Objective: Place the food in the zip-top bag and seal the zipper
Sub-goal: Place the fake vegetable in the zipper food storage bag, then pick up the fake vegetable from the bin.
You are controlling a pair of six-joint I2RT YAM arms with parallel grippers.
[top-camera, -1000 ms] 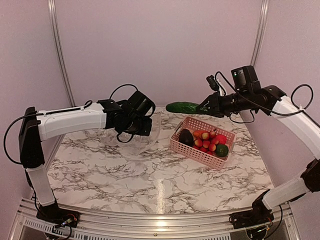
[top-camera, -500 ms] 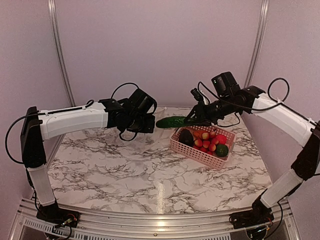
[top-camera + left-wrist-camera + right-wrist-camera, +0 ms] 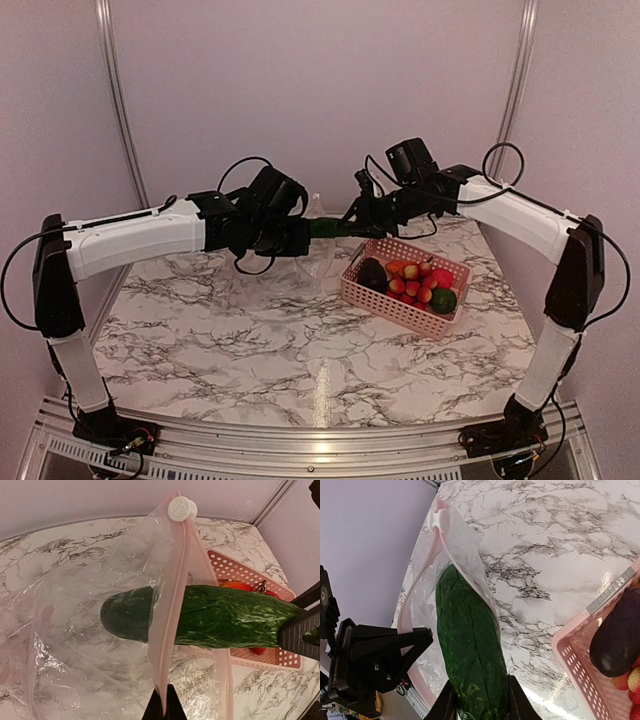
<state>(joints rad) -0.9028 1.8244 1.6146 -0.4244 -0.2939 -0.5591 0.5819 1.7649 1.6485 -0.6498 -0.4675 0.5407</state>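
At the centre of the top view, we see the right gripper (image 3: 477,703) clamped on the cucumber (image 3: 210,616), whose tip is through the mouth of the zip-top bag (image 3: 75,630). The left gripper (image 3: 163,706), pinched together on the bag's rim, holds it above the bench (image 3: 250,340). We judge the task under way but unfinished: the aubergine (image 3: 372,273) and berries (image 3: 412,284) lie in the pink basket (image 3: 395,311) at right, and the zipper (image 3: 167,605) is unsealed.

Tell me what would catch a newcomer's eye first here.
First, the big green cucumber hangs in mid-air at centre back in the right gripper, its tip poking into the clear zip-top bag. The left gripper pinches the bag's mouth edge. To the right sits a pink basket of colourful toy food.
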